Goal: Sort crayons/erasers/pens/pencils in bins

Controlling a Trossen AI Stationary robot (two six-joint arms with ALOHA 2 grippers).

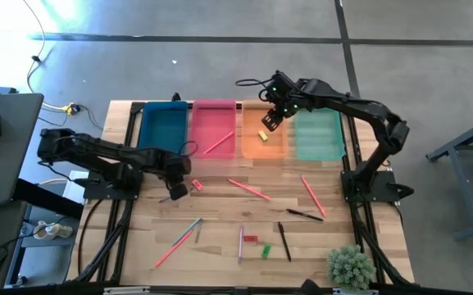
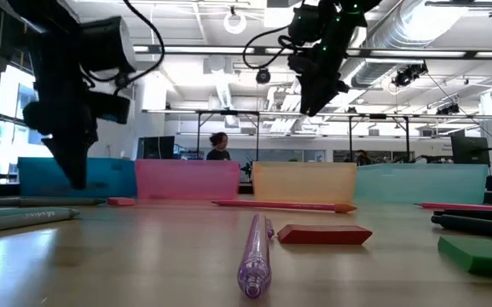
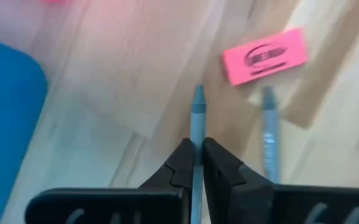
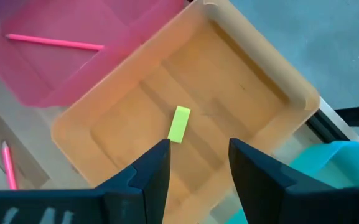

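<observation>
Little of the sorting is done. The small yellow block eraser (image 4: 179,124) lies flat on the floor of the translucent orange plastic bin (image 4: 272,81), and one long thin pink pencil (image 1: 218,144) rests slanted in the translucent pink-red bin (image 1: 213,107). The teal-blue bin (image 1: 161,107) and the mint-green bin (image 1: 318,143) look bare.

The right hand (image 4: 198,163) hovers over the orange bin with its fingers apart and nothing between them. The left hand (image 3: 194,165) is low over the wooden counter (image 1: 220,213) in front of the teal-blue bin, clamped on a thin grey-blue crayon (image 3: 197,118) that juts out between its fingers.

Most pieces lie loose on the counter: a flat pink eraser (image 3: 265,55) near the left hand, more pink pencils (image 1: 248,189), two thin black pens (image 1: 284,241), a small red eraser (image 1: 250,239) and a green eraser (image 1: 266,250) toward the near edge. By that count, the bulk of the job remains.
</observation>
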